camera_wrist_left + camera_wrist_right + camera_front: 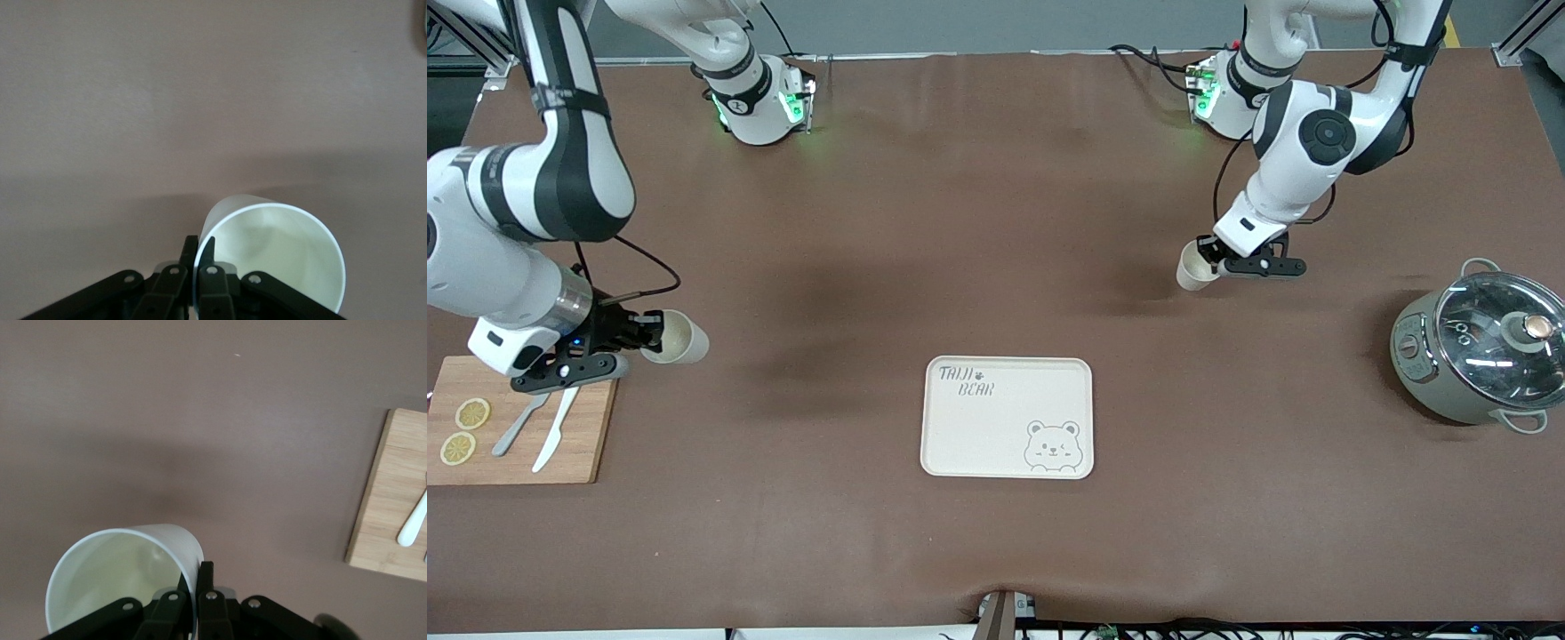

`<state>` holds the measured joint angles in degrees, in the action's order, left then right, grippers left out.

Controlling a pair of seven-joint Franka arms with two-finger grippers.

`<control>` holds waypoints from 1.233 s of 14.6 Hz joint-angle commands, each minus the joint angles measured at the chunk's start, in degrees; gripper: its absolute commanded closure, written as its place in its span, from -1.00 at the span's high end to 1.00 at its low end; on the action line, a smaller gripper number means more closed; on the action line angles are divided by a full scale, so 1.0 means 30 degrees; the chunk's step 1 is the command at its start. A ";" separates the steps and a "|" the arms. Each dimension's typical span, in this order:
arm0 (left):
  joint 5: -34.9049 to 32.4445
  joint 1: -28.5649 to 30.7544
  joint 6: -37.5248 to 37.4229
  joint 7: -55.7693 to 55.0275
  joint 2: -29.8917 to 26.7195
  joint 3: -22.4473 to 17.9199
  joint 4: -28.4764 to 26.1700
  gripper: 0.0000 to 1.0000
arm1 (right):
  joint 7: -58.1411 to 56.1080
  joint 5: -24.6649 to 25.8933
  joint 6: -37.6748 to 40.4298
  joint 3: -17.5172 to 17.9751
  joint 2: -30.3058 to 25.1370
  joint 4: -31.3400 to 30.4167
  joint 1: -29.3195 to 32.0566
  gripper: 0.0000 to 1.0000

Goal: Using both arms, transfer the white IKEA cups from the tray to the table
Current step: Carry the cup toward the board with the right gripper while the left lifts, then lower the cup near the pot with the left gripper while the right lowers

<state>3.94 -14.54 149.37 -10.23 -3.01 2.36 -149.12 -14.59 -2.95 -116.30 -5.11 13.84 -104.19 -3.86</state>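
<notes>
My left gripper (1209, 253) is shut on the rim of a white IKEA cup (1193, 267) and holds it tilted above the bare brown table toward the left arm's end. In the left wrist view the cup (280, 257) shows its open mouth, one finger inside the rim and one outside, at my gripper (199, 245). My right gripper (645, 336) is shut on the rim of the second white cup (678, 339), held on its side above the table beside the wooden board. The right wrist view shows this cup (117, 580) pinched at my gripper (197, 572).
A cream bear tray (1007, 417) lies mid-table, nearer the front camera than both cups. A wooden cutting board (516, 436) with lemon slices, and two knives is at the right arm's end; it also shows in the right wrist view (390, 500). A grey-green pot with glass lid (1480, 351) stands at the left arm's end.
</notes>
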 commanded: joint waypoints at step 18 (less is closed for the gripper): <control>0.0650 0.0569 0.3999 0.1562 0.2877 0.0150 -0.0568 0.41 | -0.2021 -0.3090 -0.8018 0.0530 0.4614 -0.2066 0.1961 -1.00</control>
<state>4.13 -13.19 160.25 -7.72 5.21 2.37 -150.85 -19.56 -10.64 -139.30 -4.60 27.37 -110.05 0.90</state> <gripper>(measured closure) 0.907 0.956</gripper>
